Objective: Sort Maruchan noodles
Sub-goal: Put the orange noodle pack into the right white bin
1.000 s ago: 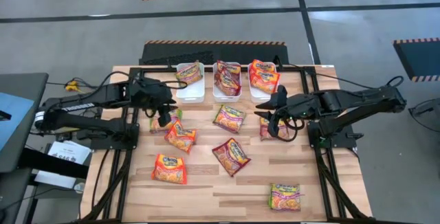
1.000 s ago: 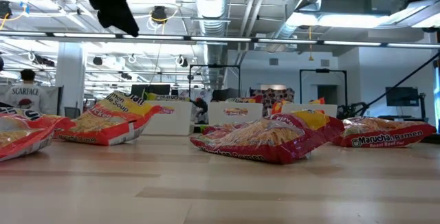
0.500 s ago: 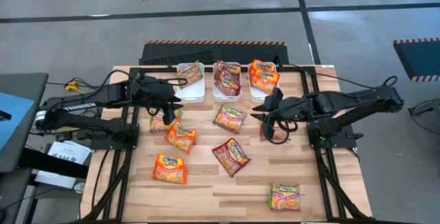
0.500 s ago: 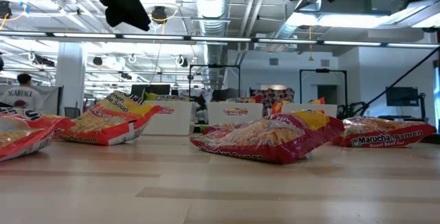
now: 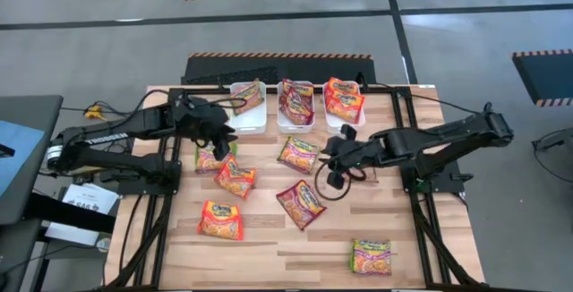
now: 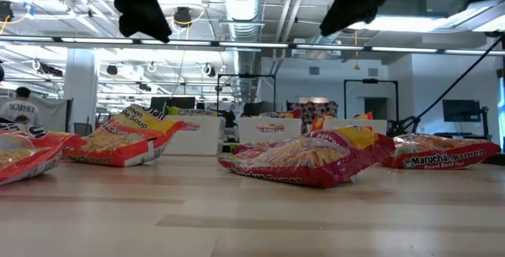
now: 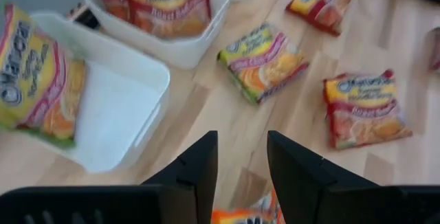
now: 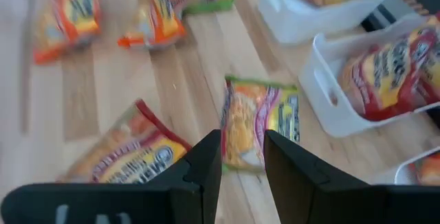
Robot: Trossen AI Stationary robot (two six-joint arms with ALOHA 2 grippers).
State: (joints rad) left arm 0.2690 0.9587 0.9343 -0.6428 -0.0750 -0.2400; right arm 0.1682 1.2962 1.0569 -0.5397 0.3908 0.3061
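Several Maruchan noodle packets lie flat on the wooden table. They include a green-trimmed one, a maroon one and orange ones. Three white bins at the far edge each hold packets. My left gripper hovers open and empty above the table near the left bin. My right gripper hangs open and empty above the table's middle, with the green-trimmed packet just ahead of its fingers.
One more packet lies near the front right corner, and another lies beneath my left gripper. Black frame rails run along both table sides. In the low view both grippers hang well above the packets.
My right gripper has come down and moved toward the table's left, from beside the right bin to above the table's middle near the green-trimmed packet. Its fingers stay the same width. The packets have not moved.
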